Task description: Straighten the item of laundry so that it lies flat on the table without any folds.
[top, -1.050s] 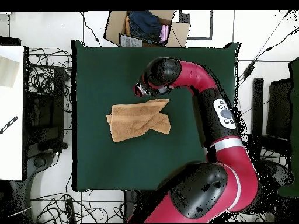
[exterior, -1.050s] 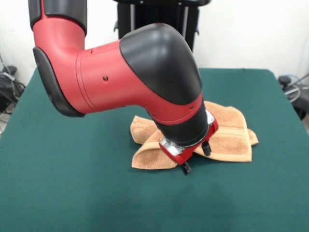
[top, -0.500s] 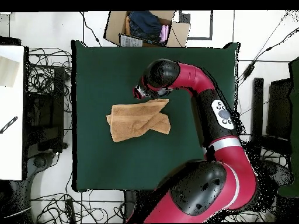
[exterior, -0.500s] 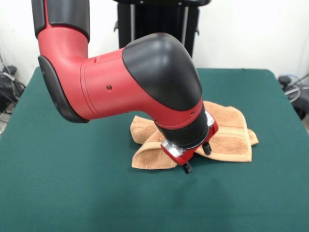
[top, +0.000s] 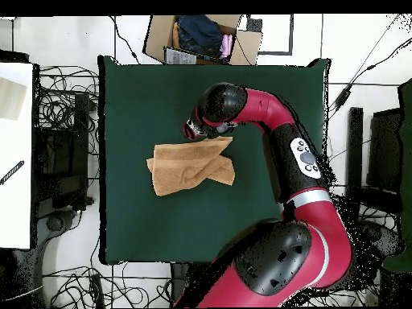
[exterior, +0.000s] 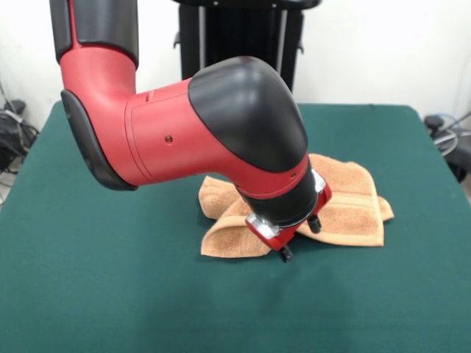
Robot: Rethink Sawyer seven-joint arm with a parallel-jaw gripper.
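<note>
Where it lies on the table (exterior: 88,294), the towel (exterior: 346,202) is folded over itself.

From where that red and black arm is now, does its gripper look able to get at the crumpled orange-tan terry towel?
Probably yes. The gripper hangs open just above the near edge of the folded towel, and nothing else lies on the green table between them.

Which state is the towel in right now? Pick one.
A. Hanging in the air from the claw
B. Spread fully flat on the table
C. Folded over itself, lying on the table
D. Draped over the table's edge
C: the towel lies on the green table with layers overlapping, and the open claw holds nothing.
</note>
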